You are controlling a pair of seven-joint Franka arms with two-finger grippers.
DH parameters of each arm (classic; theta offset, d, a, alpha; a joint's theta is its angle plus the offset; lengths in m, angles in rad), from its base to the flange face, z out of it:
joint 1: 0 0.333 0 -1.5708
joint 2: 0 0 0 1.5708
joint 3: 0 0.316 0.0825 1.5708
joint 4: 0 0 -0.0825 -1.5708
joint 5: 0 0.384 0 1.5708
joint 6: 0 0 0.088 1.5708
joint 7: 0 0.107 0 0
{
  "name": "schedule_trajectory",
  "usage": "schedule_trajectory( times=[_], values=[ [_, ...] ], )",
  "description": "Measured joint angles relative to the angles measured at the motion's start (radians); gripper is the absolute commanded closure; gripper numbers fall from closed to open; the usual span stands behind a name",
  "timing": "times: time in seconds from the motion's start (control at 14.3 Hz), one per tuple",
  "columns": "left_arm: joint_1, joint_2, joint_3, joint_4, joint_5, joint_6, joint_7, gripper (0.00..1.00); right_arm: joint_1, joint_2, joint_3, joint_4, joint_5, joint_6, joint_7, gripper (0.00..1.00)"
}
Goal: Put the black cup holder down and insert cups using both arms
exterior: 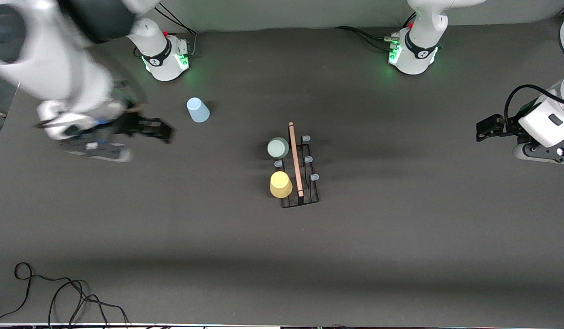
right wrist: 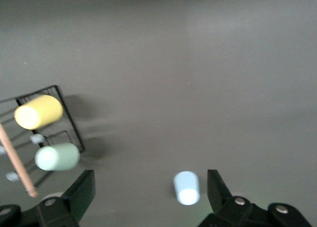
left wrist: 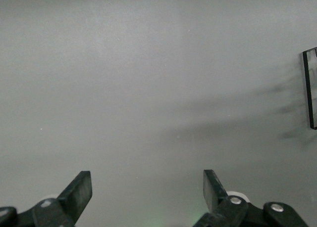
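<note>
The black cup holder (exterior: 304, 192) with its wooden bar handle stands mid-table. The mint green cup (exterior: 278, 147) and the yellow cup (exterior: 280, 184) sit upside down on its pegs on the side toward the right arm. Both show in the right wrist view, mint (right wrist: 57, 157) and yellow (right wrist: 38, 111). The light blue cup (exterior: 197, 110) stands upside down on the table near the right arm's base and also shows in the right wrist view (right wrist: 187, 187). My right gripper (exterior: 165, 132) is open, empty, in the air beside the blue cup. My left gripper (exterior: 485, 128) is open and empty at the left arm's end.
Black cables (exterior: 58, 292) lie at the table's front corner toward the right arm's end. The holder's pegs (exterior: 308, 159) on the side toward the left arm are bare. An edge of the holder's base (left wrist: 309, 88) shows in the left wrist view.
</note>
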Motion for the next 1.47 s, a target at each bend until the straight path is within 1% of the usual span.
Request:
schedule_trajectory(
  times=[0.14,0.28,0.42,0.49,0.63,0.91,1.33,1.47],
  values=[
    [0.000,0.001,0.000,0.000,0.000,0.000,0.000,0.00,-0.175,-0.047,0.064,-0.045,-0.003,0.000,-0.182,0.00],
    [0.000,0.001,0.000,0.000,0.000,0.000,0.000,0.00,-0.332,-0.068,0.145,-0.064,-0.029,0.001,-0.315,0.00],
    [0.000,0.001,0.000,0.000,0.000,0.000,0.000,0.00,-0.448,-0.081,0.221,-0.081,-0.067,0.003,-0.396,0.00],
    [0.000,0.001,0.000,0.000,0.000,0.000,0.000,0.00,-0.478,-0.088,0.239,-0.093,-0.074,0.004,-0.415,0.00],
    [0.000,0.001,0.000,0.000,0.000,0.000,0.000,0.00,-0.501,-0.104,0.249,-0.123,-0.077,0.015,-0.437,0.00],
    [0.000,0.001,0.000,0.001,0.000,0.000,0.000,0.00,-0.503,-0.118,0.255,-0.158,-0.081,0.021,-0.444,0.00],
    [0.000,0.001,0.000,0.001,0.000,0.000,0.000,0.00,-0.503,-0.120,0.255,-0.164,-0.088,0.038,-0.444,0.00],
    [0.000,0.001,0.000,0.001,0.000,0.000,0.000,0.00,-0.503,-0.125,0.255,-0.156,-0.109,0.042,-0.444,0.00]
  ],
)
